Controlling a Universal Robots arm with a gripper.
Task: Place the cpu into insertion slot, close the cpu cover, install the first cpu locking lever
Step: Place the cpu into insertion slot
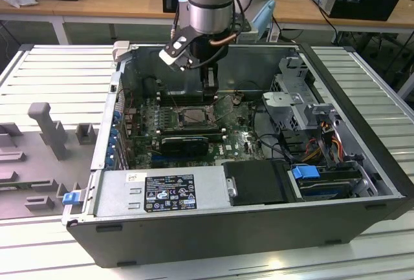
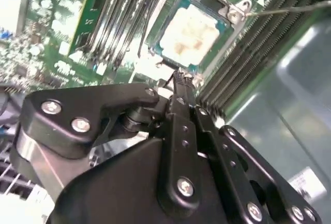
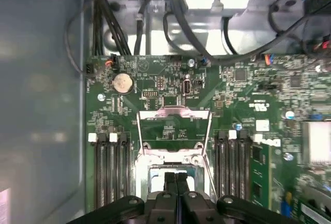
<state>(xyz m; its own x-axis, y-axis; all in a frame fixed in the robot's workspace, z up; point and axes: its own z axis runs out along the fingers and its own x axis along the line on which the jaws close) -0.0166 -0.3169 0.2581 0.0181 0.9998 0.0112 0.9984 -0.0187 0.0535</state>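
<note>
The cpu (image 2: 189, 32), a pale silvery-beige square, lies flat in the insertion slot (image 2: 156, 38) on the green motherboard. The same slot shows in the exterior view (image 1: 187, 117), below the arm. The cpu cover (image 3: 174, 114), a thin silvery frame, is swung open away from the slot, and green board shows through its opening. My gripper (image 2: 178, 79) hangs just over the slot's edge, beside the cpu, with its black fingers (image 3: 176, 182) pressed together and nothing between them. A thin metal lever (image 2: 289, 9) runs past the slot's corner.
Rows of memory slots (image 3: 111, 167) flank the socket on both sides. A black card (image 1: 184, 143) lies across the board nearer the case's front wall. Cables (image 3: 170, 22) and a drive cage (image 1: 291, 99) crowd the exterior view's right. A coin battery (image 3: 122, 83) sits beyond the cover.
</note>
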